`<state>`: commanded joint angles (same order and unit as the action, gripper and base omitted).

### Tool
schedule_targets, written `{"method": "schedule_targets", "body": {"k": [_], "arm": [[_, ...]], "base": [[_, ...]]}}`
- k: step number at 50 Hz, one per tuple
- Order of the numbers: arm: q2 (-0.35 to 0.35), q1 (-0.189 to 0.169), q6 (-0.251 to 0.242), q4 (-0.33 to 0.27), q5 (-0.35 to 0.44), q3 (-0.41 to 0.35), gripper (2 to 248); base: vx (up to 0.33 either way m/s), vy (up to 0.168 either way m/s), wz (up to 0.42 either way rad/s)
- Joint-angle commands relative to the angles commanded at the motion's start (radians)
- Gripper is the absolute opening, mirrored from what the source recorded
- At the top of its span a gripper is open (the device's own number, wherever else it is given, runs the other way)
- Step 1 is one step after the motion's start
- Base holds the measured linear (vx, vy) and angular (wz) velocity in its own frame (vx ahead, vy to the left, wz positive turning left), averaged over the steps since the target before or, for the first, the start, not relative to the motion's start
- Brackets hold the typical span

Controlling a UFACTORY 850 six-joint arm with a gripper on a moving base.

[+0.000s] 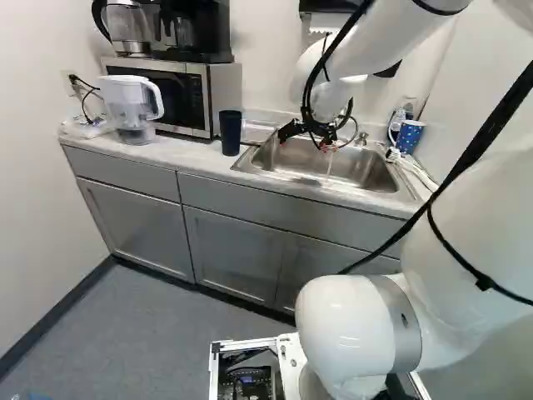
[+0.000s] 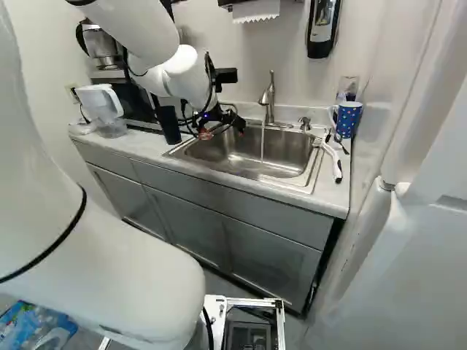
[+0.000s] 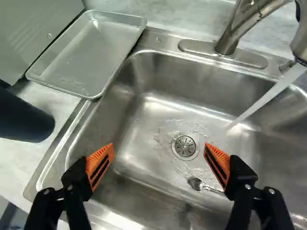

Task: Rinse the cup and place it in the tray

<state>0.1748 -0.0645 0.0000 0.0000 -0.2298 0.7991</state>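
The dark cup (image 1: pixel 231 135) stands beside the tray (image 3: pixel 91 55), the fingers (image 2: pixel 235 121) wide apart above the sink (image 3: pixel 144 129).

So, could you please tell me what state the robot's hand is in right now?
Hand: open, with nothing between its fingers, above the sink.

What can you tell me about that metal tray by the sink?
The tray is a shallow, silvery rectangle, metal by its look, with rounded corners and a raised, rolled rim. It lies flat and open side up on the counter, between the microwave and the sink, one long side along the sink's edge. Wet-looking specks dot its bottom. The dark cup is beside it, not in it.
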Motion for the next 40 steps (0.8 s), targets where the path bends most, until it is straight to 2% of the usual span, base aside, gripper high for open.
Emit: {"method": "schedule_targets", "body": {"k": [40], "arm": [[-0.009,0.147,0.0,0.0,0.0,0.009,247]], "base": [[0.0,0.0,0.0]]}}
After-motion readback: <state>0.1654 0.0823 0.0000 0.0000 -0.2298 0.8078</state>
